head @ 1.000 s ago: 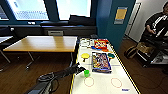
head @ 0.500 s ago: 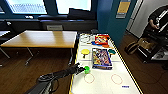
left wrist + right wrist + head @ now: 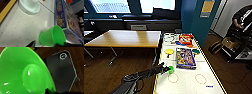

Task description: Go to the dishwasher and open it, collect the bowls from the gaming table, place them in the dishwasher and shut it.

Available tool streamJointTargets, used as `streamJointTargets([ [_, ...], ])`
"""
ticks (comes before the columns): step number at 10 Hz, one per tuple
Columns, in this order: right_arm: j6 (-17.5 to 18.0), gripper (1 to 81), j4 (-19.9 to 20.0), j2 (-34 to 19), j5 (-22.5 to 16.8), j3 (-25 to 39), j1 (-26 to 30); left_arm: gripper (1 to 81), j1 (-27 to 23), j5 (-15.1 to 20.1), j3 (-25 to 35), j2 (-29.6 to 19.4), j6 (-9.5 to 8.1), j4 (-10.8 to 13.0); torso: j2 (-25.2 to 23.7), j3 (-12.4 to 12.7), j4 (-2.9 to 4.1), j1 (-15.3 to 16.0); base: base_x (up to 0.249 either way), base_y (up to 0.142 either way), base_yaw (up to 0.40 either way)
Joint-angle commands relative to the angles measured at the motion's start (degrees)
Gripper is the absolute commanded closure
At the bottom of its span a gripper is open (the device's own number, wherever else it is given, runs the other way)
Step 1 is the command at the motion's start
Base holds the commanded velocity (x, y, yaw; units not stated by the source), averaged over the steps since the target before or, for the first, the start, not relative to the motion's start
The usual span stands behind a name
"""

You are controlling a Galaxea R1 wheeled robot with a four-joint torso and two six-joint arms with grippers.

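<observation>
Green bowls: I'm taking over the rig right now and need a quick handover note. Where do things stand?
Left end effector: at the tilted green bowl near the edge of the gaming table, beside a board-game box; grip cannot be judged.
Right end effector: holds a second green bowl off the table, over the floor.
Done: one bowl collected.
Left: secure the tilted bowl, load both into the dishwasher and close it.
</observation>
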Motion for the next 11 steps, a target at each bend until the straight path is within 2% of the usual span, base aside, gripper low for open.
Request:
streamJointTargets([
  [1,-0.7,81.1,-0.9,-1.5,-3.5,1.9,2.2,1.0,-9.7,0.9,0.4,0.5,0.01,0.3,0.0,0.0,0.0,0.0,0.0,0.0,0.0],
  [8,-0.7,81.1,-0.9,-1.3,-3.6,1.8,2.3,1.0,-9.7,0.0,0.2,0.2,0.09,0.4,0.0,0.0,0.0,0.0,0.0,0.0,0.0],
  [9,-0.7,81.1,-0.9,-1.3,-3.6,1.7,2.3,1.0,-9.7,-0.3,0.2,0.5,0.01,1.5,0.0,0.0,0.0,0.0,0.0,0.0,0.0],
  [11,-0.7,81.1,-0.8,-1.2,-3.5,1.4,2.4,1.0,-9.1,-0.4,0.3,0.9,0.09,1.6,0.0,0.0,0.0,0.0,0.0,0.0,0.0],
])
